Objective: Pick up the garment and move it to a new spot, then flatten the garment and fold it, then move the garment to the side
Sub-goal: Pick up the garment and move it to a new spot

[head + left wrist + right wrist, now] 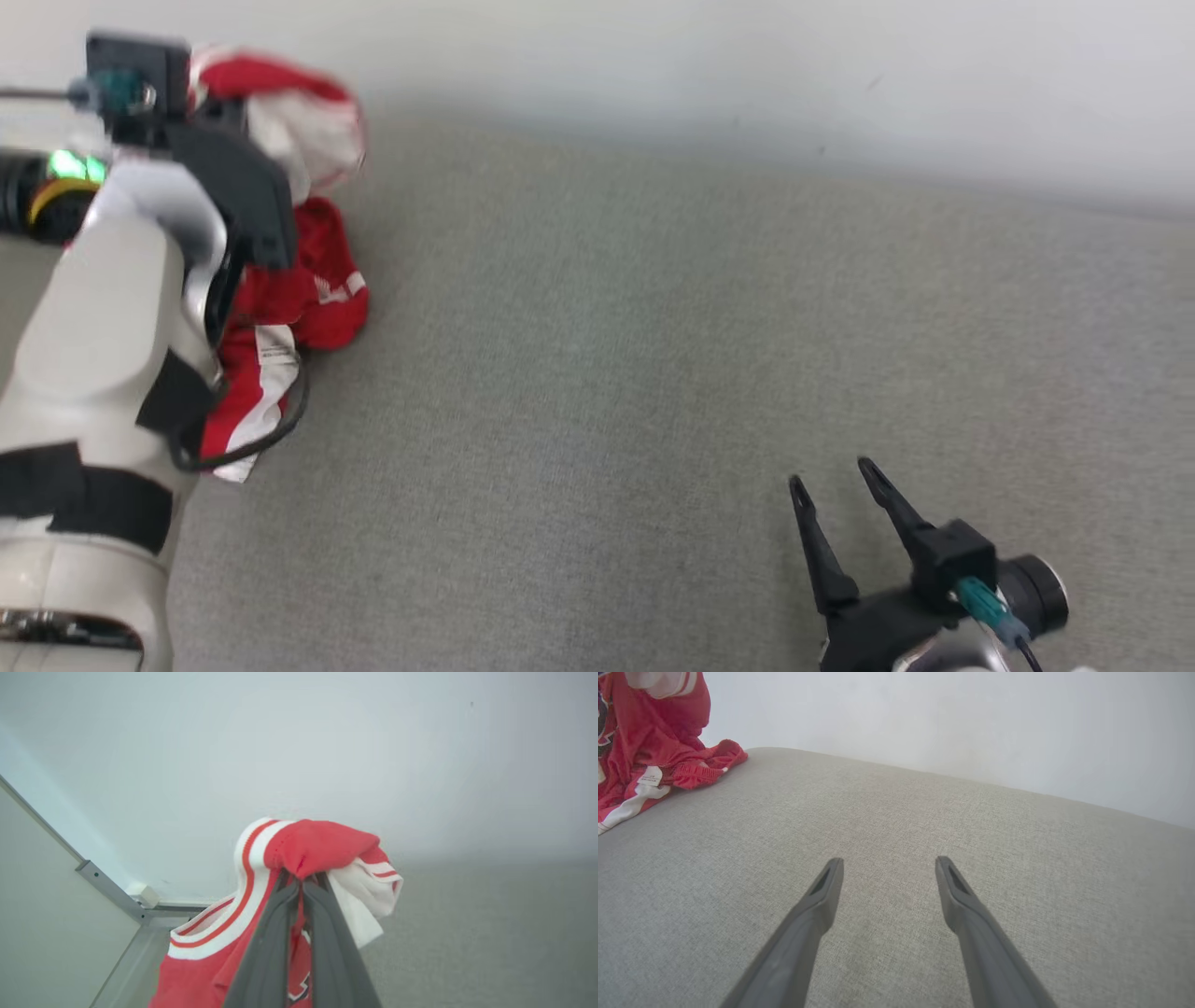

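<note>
Left gripper (302,881) is clamped on the bunched red garment (322,845); I'd lift higher so its hem clears the grey cushion (653,373). Right gripper (888,870) is spread apart, empty.

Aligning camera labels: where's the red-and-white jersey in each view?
Head view: jersey upper left, partly behind the left arm.
Left wrist view: jersey centre, clamped in the left gripper.
Right wrist view: jersey top-left corner, trailing onto the grey fabric surface.
Shared landmark: that surface meeting the pale wall.
</note>
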Available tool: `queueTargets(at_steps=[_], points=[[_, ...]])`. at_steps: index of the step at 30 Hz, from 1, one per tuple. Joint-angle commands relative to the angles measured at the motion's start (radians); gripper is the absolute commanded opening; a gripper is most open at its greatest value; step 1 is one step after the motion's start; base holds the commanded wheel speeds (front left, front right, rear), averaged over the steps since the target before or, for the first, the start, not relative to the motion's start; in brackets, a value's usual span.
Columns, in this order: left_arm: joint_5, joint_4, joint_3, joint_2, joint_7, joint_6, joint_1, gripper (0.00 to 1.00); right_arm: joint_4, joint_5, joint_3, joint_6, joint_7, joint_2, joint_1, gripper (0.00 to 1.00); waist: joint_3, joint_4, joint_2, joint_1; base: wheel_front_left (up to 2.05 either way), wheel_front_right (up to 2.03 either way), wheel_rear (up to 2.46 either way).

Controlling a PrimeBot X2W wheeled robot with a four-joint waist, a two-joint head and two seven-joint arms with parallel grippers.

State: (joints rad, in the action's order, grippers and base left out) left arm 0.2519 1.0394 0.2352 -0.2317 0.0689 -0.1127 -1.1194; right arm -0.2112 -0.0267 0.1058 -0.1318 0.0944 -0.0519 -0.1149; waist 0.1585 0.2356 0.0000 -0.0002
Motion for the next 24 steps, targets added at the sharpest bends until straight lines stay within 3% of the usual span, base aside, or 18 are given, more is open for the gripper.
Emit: queueTargets(at_steps=[1,12,18,24], points=[[0.001,-0.029,0.015,0.007,-0.005,-0.006,-0.03,0.0,-0.01,0.011,-0.008,0.002,0.01,0.002,0.024,1.0,-0.109,-0.052,0.0,0.0002,0.0,0.0,0.0],[0.038,-0.287,0.115,0.058,0.031,-0.016,-0.131,0.0,-0.03,0.032,-0.076,0.002,0.014,0.002,0.087,1.0,-0.203,-0.251,0.0,0.0002,0.0,0.0,0.0],[0.103,-0.383,0.125,0.122,0.036,-0.009,-0.039,0.0,-0.012,0.037,-0.093,0.002,0.002,0.002,0.097,1.0,-0.189,-0.356,0.0,0.0002,0.0,0.0,0.0],[0.103,-0.381,0.227,0.169,0.033,0.023,0.146,0.0,0.011,0.041,-0.096,0.002,-0.014,0.002,0.093,1.0,-0.142,-0.42,0.0,0.0002,0.0,0.0,0.0]])
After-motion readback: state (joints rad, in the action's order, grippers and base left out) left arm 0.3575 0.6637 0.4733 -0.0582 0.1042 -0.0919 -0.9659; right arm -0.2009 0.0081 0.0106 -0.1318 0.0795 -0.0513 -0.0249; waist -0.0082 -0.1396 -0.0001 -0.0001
